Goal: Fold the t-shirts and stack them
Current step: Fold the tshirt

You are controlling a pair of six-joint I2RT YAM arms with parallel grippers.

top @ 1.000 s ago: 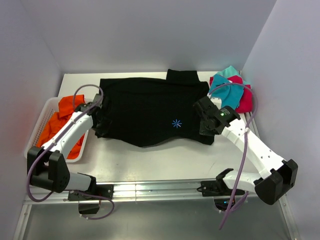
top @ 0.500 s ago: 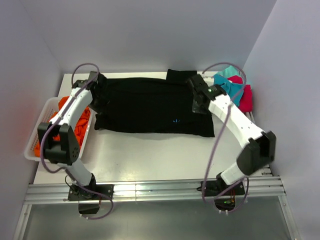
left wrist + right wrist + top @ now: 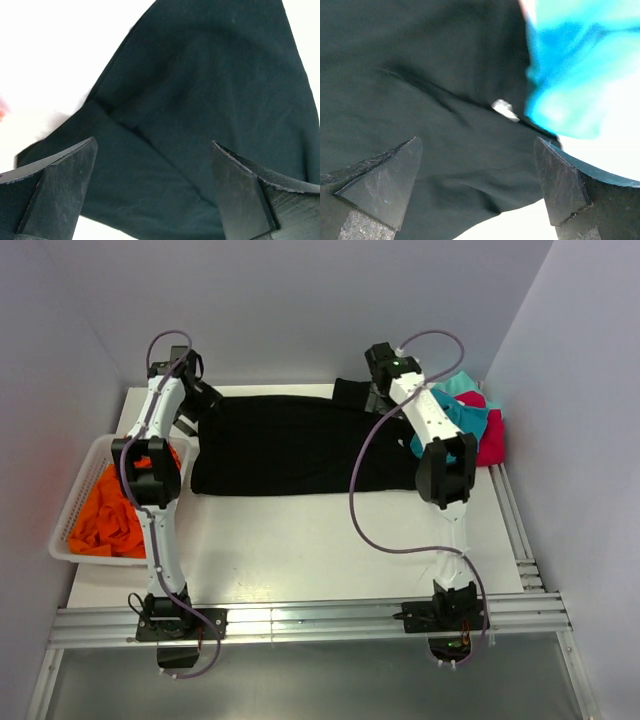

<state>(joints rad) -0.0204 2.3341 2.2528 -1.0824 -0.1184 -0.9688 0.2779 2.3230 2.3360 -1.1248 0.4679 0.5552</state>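
The black t-shirt (image 3: 290, 445) lies folded into a wide band across the far half of the table, and no chest mark shows. My left gripper (image 3: 205, 400) hovers over its far left corner. In the left wrist view it (image 3: 154, 145) is open, with only black cloth (image 3: 200, 90) beneath it. My right gripper (image 3: 378, 395) is over the far right corner. It is also open (image 3: 477, 142) above black cloth (image 3: 420, 75), with nothing between its fingers. The teal t-shirt (image 3: 465, 420) (image 3: 575, 75) and the pink-red one (image 3: 490, 440) lie piled at the right. The orange t-shirt (image 3: 105, 515) is in the basket.
A white basket (image 3: 75, 495) stands at the left table edge. Grey walls close in the back and both sides. Both arms reach far out, with their purple cables (image 3: 365, 490) looping above the table. A metal rail (image 3: 320, 620) runs along the near edge.
Both arms swept the shirt's near hem to the far edge, folding it in half and hiding the blue mark. Both grippers then opened and let go of the cloth.
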